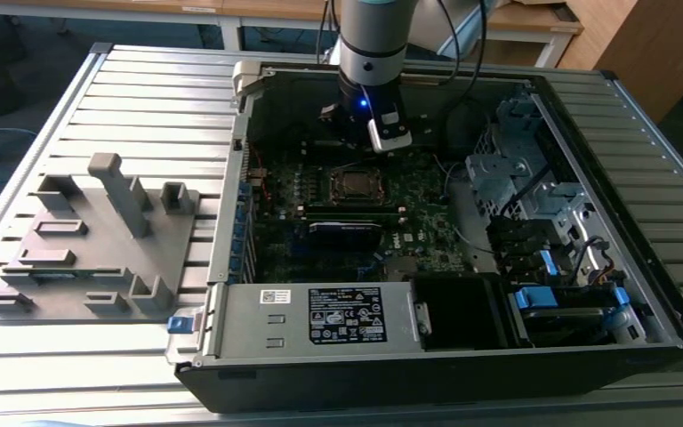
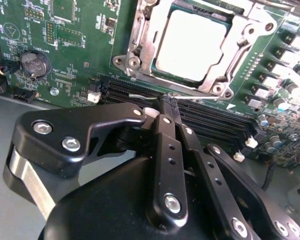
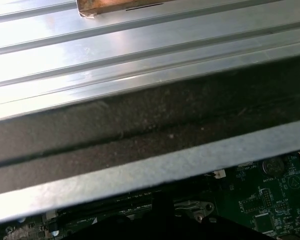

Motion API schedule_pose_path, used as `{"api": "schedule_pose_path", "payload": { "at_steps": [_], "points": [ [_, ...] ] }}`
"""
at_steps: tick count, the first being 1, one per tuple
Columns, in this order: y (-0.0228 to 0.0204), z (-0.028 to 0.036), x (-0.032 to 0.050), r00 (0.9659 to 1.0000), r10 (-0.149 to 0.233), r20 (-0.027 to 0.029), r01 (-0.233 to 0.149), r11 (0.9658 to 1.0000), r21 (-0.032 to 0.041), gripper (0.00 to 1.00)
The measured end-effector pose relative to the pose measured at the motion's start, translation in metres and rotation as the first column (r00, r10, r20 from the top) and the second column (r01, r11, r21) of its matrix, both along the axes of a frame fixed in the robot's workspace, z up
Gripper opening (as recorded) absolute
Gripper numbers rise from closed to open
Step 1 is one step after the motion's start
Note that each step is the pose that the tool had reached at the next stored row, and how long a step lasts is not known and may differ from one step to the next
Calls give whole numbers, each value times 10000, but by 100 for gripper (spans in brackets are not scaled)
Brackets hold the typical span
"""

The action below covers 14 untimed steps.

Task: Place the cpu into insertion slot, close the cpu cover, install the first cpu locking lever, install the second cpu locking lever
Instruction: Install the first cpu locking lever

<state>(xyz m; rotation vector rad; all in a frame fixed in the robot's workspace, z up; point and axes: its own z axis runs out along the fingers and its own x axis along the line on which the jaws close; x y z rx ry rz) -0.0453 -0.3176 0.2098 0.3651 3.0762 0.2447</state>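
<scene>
The cpu [image 2: 190, 45] is sitting in the insertion slot [image 2: 121, 61], near the centre of the exterior view, inside the open computer case [image 1: 437, 378]. Its flat, square, dull silver-grey top is showing clean through the cut-out of the cpu cover [image 2: 142, 50]. The cover is lying flat over it and looking closed. Green circuit board [image 2: 70, 60] is lying all round, with long black memory slots [image 2: 215, 120] just beside the socket.

My gripper [image 2: 167, 101] is hanging over the board just above centre in the exterior view, with the arm [image 1: 372, 44] coming in from the upper middle. In the second wrist view my fingers [image 2: 162, 145] are looking pinched together with no gap at the tips. The tips are meeting a thin wire locking lever [image 2: 140, 95] on the memory-slot side of the socket. I cannot tell if I am gripping the wire or only pressing it, nor which lever it is.

Risks, as I am judging them:
- The wire is looking thin and springy, so the tips could slip off and the lever snap back, leaving the cover unclamped.
- A slip could drive the tips into the memory slots or board parts beside them.
- Pushing off-line could bend the lever past its catch.
</scene>
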Motion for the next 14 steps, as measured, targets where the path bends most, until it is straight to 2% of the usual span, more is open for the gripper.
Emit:
{"api": "schedule_pose_path", "payload": {
  "at_steps": [2,8,14],
  "points": [
    [0,-5,0,10000,1,34,-1,10000,-2,11],
    [1,-11,0,10000,0,40,0,10000,3,11],
    [0,-40,0,9999,-66,81,66,10000,-3,11]
  ]
}}
